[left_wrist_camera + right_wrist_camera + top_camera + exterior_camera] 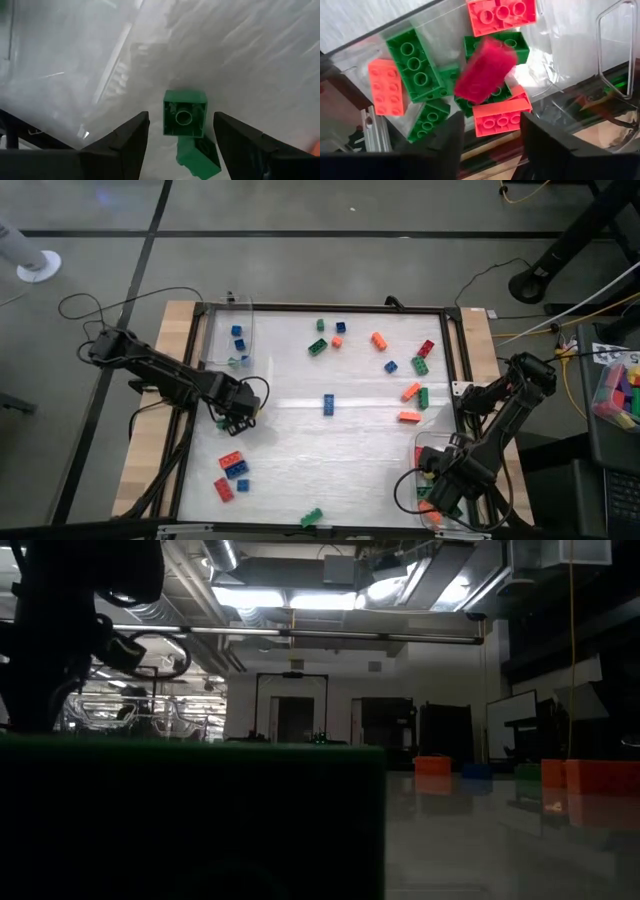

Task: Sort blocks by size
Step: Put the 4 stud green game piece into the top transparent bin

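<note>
My left gripper (pixel 233 417) hangs open over the table's left part, fingers pointing down. A small square green block (pixel 184 119) lies below, hollow underside up, between the two fingers and clear of both. My right gripper (pixel 440 494) stands open over a clear tub (pixel 428 448) at the near right corner. In the right wrist view a long red block (pixel 485 70) shows blurred and tilted over the tub's pile of long green (pixel 414 65) and orange (pixel 502 16) blocks, clear of my fingers (pixel 451 137).
A second clear tub (pixel 241 312) at the far left holds small blue blocks. Loose blocks lie around the table: a blue one (pixel 328 404) in the middle, orange, green and red ones (pixel 416 394) toward the right, red and blue ones (pixel 231 464) near left. A green block (pixel 190 820) fills the low view's left.
</note>
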Motion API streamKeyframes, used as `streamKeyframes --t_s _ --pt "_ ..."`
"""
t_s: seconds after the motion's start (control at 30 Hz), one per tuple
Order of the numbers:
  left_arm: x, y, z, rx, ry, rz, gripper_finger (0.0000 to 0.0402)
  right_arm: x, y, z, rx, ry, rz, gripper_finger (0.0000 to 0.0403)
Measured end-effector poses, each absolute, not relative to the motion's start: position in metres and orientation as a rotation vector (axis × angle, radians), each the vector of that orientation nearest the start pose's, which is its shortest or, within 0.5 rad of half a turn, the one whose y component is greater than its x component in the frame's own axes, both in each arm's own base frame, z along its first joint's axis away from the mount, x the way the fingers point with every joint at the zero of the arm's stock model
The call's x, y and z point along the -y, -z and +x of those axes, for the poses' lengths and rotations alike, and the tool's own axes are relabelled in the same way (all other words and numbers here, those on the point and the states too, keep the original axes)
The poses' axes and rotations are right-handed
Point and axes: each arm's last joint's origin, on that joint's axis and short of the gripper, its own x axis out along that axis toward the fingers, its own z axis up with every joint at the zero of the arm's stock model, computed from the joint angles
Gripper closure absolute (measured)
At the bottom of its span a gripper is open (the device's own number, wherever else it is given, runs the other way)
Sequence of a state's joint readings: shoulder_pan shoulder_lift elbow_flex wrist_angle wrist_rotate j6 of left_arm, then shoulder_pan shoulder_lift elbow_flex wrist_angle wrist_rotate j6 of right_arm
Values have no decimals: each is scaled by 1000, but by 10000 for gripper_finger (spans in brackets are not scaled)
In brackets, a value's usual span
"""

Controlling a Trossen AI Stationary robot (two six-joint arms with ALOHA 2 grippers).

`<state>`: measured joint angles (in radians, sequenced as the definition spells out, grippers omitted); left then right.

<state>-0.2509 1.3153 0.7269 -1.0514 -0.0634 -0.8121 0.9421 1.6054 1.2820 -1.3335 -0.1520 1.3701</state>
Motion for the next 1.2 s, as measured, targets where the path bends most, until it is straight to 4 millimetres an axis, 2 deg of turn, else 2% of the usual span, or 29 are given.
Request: streamKeyframes --t_s 0.2,0.43,0.53,0.67,0.73,0.93,1.03,1.2 --pt "45 -159 179 -1555 -488 -393 192 -223 -250 157 -1716 359 338 156" --pt "43 -144 172 -1566 -516 -423 196 -223 -250 157 -1714 358 341 149" --pt "43 -142 171 -1569 -515 -427 222 -223 -250 157 -1705 358 339 155" --pt "44 -144 172 -1559 -494 -423 280 -226 -250 160 -1658 338 349 165" --pt "44 -145 176 -1541 -481 -419 283 -227 -250 162 -1632 322 351 169" --pt "51 -164 204 -1355 -319 -414 283 -229 -250 164 -1616 295 362 181" --pt "53 -184 222 -1228 -239 -362 283 -230 -250 165 -1596 282 370 187" --pt "47 -224 247 -1063 -220 -228 283 -234 -250 171 -1496 233 361 194"
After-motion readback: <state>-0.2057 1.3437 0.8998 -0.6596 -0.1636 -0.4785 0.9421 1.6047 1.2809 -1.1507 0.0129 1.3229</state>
